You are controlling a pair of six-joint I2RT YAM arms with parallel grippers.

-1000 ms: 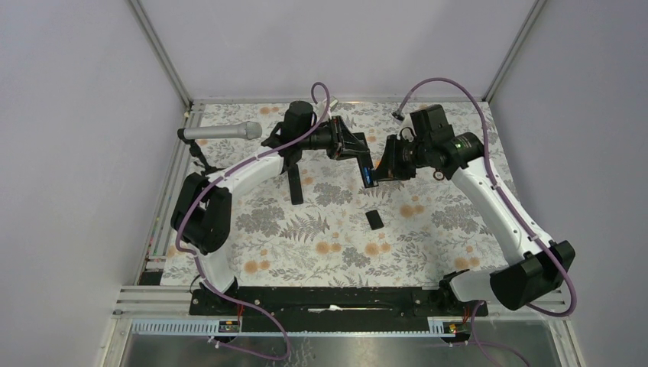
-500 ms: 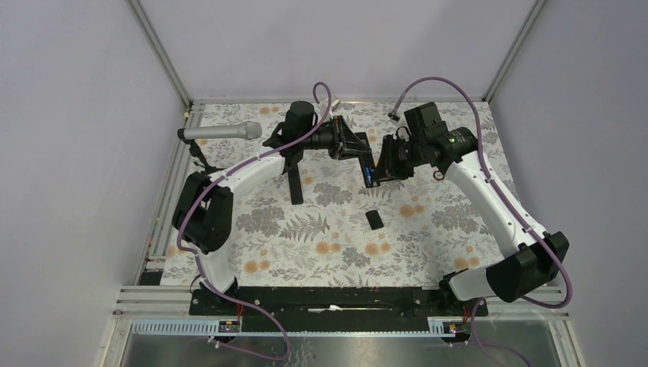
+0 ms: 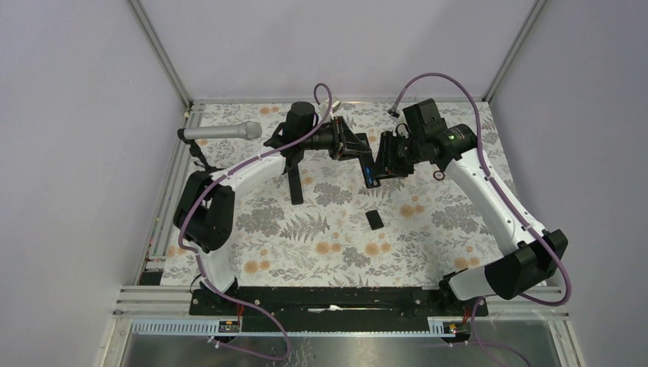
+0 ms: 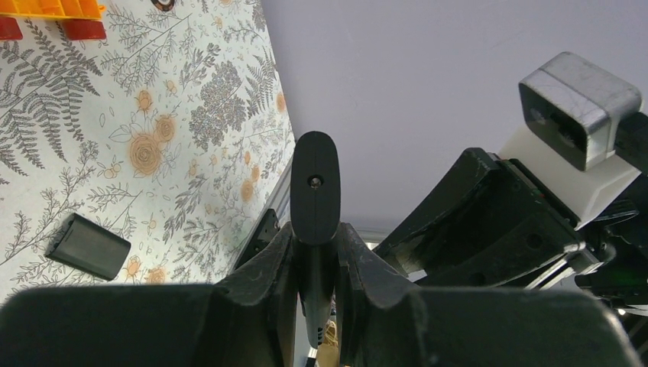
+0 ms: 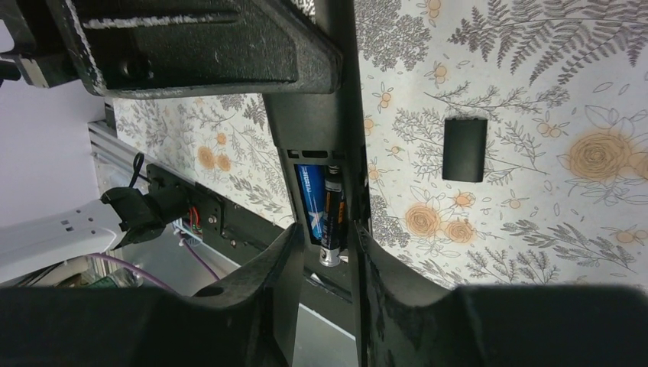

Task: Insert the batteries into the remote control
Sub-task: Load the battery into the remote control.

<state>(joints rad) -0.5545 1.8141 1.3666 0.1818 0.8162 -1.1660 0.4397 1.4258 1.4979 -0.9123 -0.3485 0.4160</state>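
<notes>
**A:** Right, status: left tool [image 4: 315, 238] is pressed tight on the long slim black bar-shaped remote control [image 4: 315, 183]. It holds the remote up off the floral-cloth counter [image 3: 321, 245], battery bay end toward the right arm.

**B:** Right tool [image 5: 325, 229]?

**A:** Spread a little, fingers [image 5: 284, 260] either side of the bay's open end. Not pinching anything that I can see.

**B:** Cells?

**A:** Both thin cylinder batteries [image 5: 313, 191] lie side by side in the bay. Blue-wrapped cell [image 5: 309, 210] looks flush. Black cell [image 5: 332, 218] shows its silver cap poking past the bay's end. My read is that it isn't fully seated.

**B:** So the step is seating the black one.

**A:** Yes. I'd push the silver cap straight along the cell's axis, then press the body down until it drops behind the end wall. One fingertip, not a pinch, since a pinch across the bay would likely catch the remote's side walls.

**B:** Risks?

**A:** An off-axis push could pop the cell out or pivot the remote in the left grip. Left should clamp firm, no regrip.

**B:** Cover?

**A:** Small rectangular black plastic cover [image 5: 464, 149] lies flat on the cloth, well apart from the remote. It goes on after the seating check.
</notes>
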